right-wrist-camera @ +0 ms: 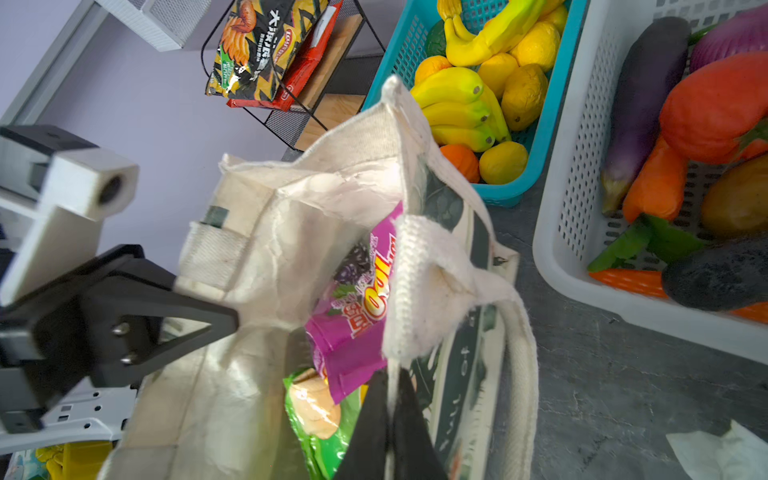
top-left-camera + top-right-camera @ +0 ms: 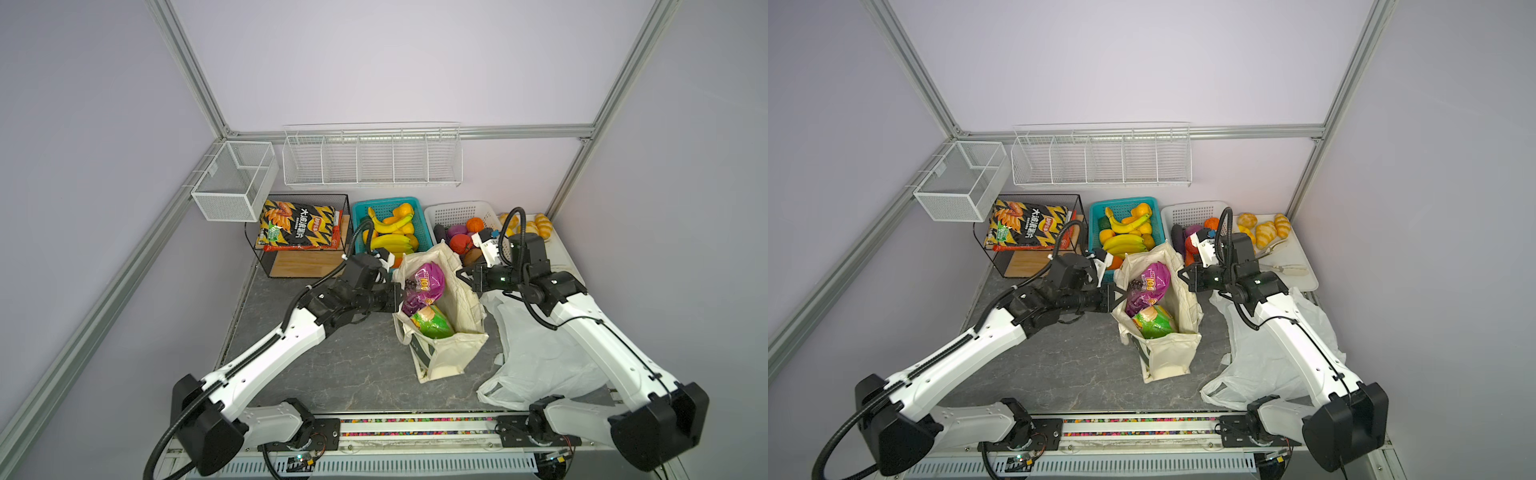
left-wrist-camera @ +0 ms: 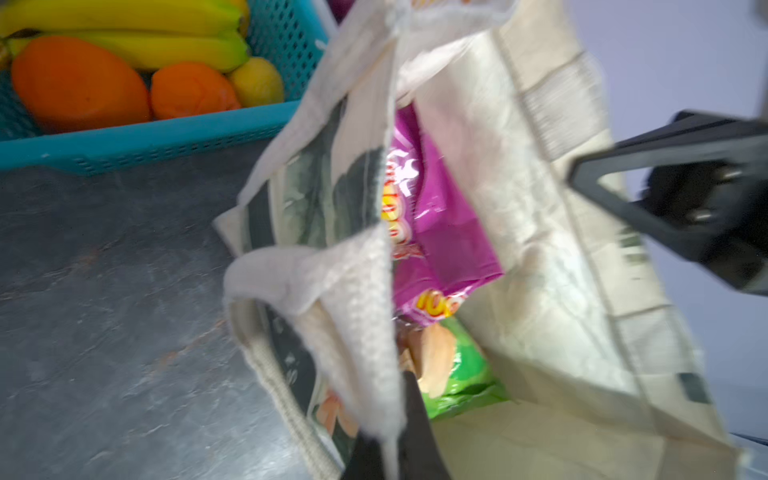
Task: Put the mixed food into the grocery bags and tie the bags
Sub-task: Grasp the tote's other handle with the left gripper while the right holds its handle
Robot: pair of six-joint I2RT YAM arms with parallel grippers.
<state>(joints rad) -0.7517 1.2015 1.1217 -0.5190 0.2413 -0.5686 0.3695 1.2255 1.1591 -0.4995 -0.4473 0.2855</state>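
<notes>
tote [image 2: 451,353]: looks soft, floppy, lightly loaded | left gripper [image 2: 398,296] pinches rim, 9 o'clock | right gripper [image 2: 461,275] pinches rim, 2 o'clock | best hold: handles [image 1: 521,365]

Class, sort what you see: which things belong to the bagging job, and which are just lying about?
Job: canvas tote, purple snack packet, green chip packet, white plastic bag.
Lying about: black-and-yellow chip bag, bananas, croissants, wire rack.
</notes>
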